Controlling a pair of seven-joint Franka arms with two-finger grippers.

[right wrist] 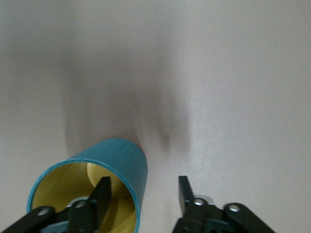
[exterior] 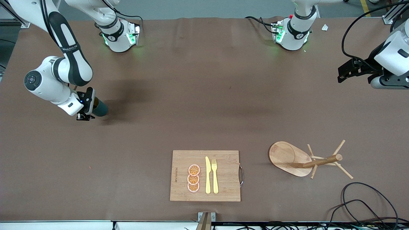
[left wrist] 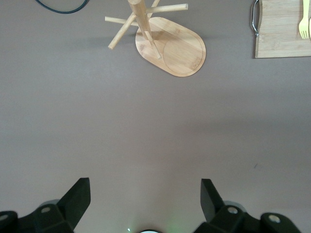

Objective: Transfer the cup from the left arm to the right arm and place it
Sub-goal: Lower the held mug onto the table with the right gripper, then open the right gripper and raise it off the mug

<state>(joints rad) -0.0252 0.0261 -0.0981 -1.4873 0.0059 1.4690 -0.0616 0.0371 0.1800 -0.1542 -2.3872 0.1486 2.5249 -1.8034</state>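
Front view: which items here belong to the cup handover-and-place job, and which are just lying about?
Job:
- small dark teal mug, on the table at the right arm's end
- right gripper, at the mug, fingers apart
- left gripper, open, waiting

Lying about:
- wooden peg rack
- bamboo cutting board with orange slices, yellow knife, fork

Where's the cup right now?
The cup is on the table at the right arm's end, at the right pincer, one open finger inside its rim, farther from the front camera than the cutting board.
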